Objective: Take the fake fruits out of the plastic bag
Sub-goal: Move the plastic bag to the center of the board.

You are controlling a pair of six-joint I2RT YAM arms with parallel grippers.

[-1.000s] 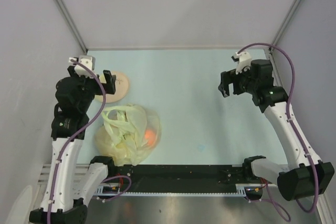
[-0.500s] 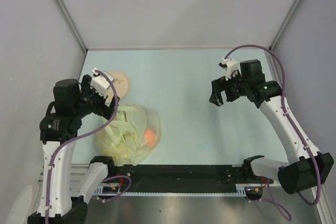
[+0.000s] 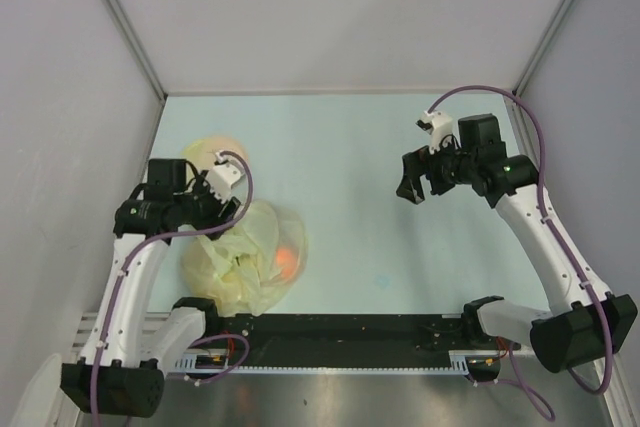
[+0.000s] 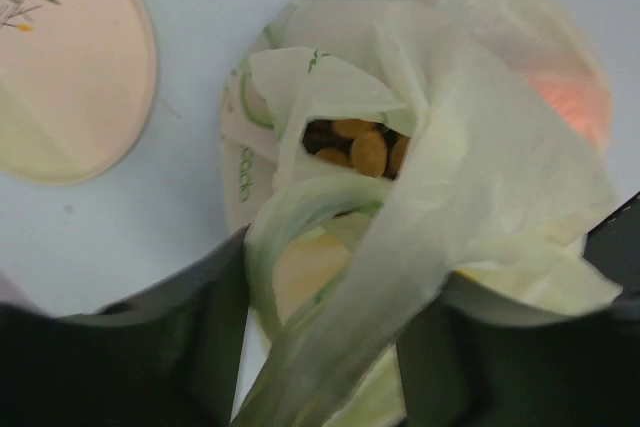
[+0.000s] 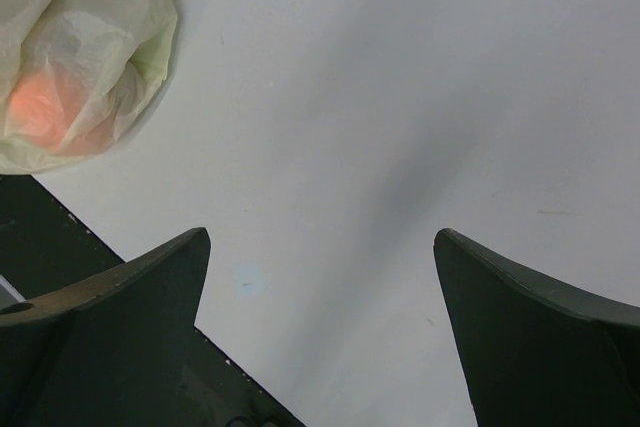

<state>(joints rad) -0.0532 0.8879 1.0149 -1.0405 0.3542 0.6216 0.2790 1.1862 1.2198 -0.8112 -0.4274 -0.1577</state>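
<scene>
Near the left front of the table (image 3: 380,147), items as observed:

1. Plastic bag (image 3: 240,257): thin, translucent, pale yellow-green. It lay crumpled on the table, close beside the plate, with its mouth gaping upward.
2. Fake fruits, all inside the bag. Orange-yellow rounded pieces (image 4: 368,150) showed in the mouth, with something dark beside them that could not be named. An orange-red fruit (image 3: 288,260) glowed through the bag's right side. A pale yellow piece (image 4: 305,267) showed through the film lower down.
3. Plate (image 4: 80,77): round, cream, with a small leaf sprig printed near its rim. It carried no fruit.
4. Left gripper (image 3: 228,209): low over the bag, its jaws apart with a bunched strip of the bag running between them. Whether they pressed the strip could not be told.
5. Right gripper (image 5: 320,247): jaws spread wide, holding nothing, hanging over bare table well apart from the bag.
</scene>
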